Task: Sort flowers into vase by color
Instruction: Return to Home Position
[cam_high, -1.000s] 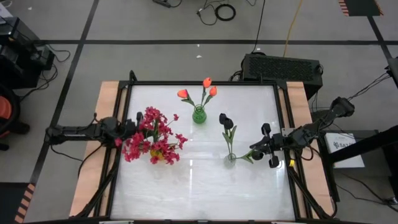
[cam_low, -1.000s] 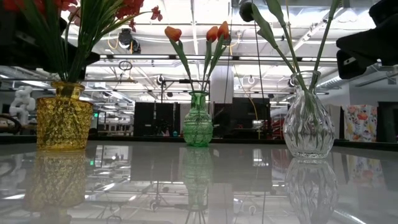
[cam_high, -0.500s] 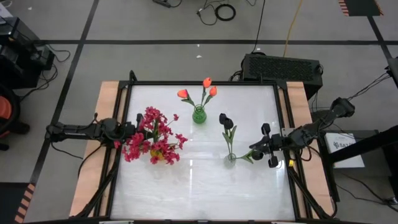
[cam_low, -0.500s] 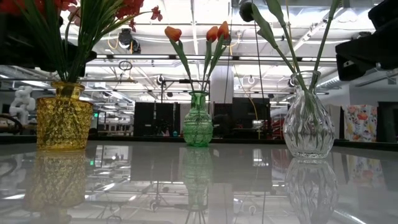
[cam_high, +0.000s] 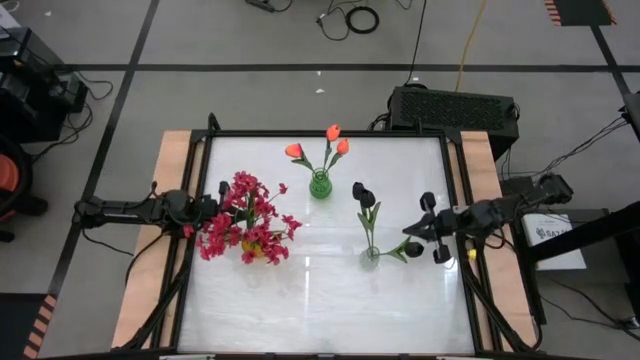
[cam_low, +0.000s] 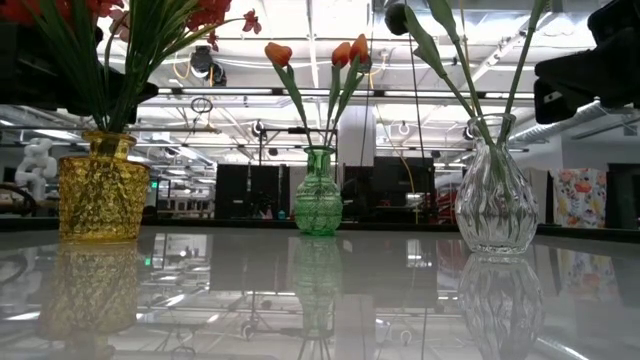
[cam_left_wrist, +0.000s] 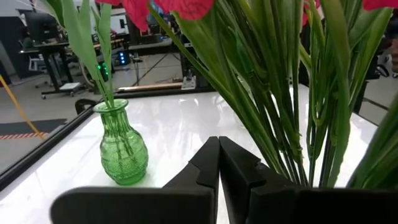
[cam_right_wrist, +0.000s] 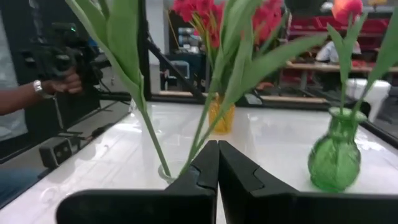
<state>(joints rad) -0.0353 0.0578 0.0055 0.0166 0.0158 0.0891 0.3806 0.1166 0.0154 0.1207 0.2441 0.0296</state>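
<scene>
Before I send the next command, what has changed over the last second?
The right gripper, shut and empty beside the clear glass vase, lifted slightly and edged toward the far edge of the white table. The left gripper by the yellow glass vase, the green glass vase and all the flowers stayed put.

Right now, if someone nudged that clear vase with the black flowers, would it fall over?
It probably tips fairly easily: the tall black flowers lean out past the clear vase. It looks like glass, so likely breakable. The glossy table may let it slide first.
</scene>
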